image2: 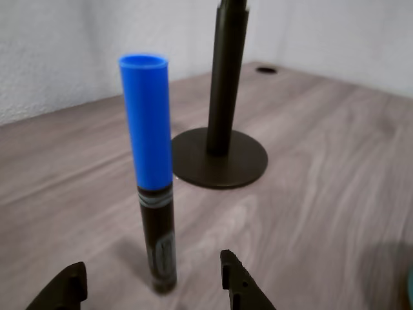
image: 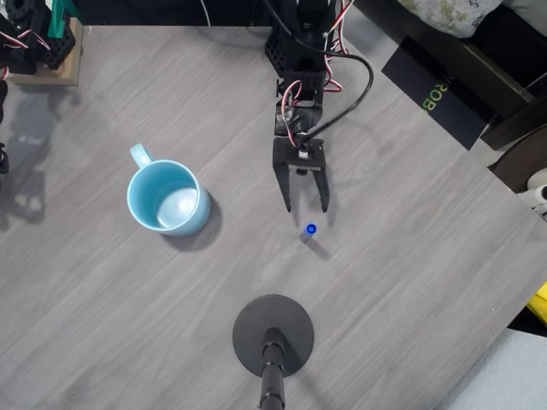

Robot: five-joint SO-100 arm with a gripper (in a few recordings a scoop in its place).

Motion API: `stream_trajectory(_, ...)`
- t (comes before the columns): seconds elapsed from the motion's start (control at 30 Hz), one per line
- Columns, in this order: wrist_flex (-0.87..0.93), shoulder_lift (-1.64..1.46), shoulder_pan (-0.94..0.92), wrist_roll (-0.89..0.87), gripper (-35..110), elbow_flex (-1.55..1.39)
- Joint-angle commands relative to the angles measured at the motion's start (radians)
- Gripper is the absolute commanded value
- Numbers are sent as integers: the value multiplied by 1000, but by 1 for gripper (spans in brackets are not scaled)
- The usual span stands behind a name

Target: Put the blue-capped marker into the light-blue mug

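Taking the black stand base as landmark and going left to right in the overhead view: the light-blue mug sits well up-left of it, upright and empty; the blue-capped marker stands on end just up-right of it, seen as a blue dot; the gripper hangs just beyond the marker, fingers spread, holding nothing. In the wrist view the marker rises between the open fingertips, not yet touched. It looks light, stiff, smooth and easily toppled; I would pinch the dark barrel below the cap. The grey wood-grain table is flat and matte, with free room around the marker.
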State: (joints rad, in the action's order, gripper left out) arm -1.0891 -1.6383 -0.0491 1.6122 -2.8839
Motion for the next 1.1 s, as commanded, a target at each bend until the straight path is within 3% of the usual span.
stream_trajectory(0.0, -71, 60, 15, 35, 33, 23)
stream_trajectory(0.2, -80, 106, 15, 25, 33, 51)
stream_trajectory(0.57, -253, 399, 2, 26, 33, 199)
stream_trajectory(1.07, -219, 543, 14, 14, 33, 359)
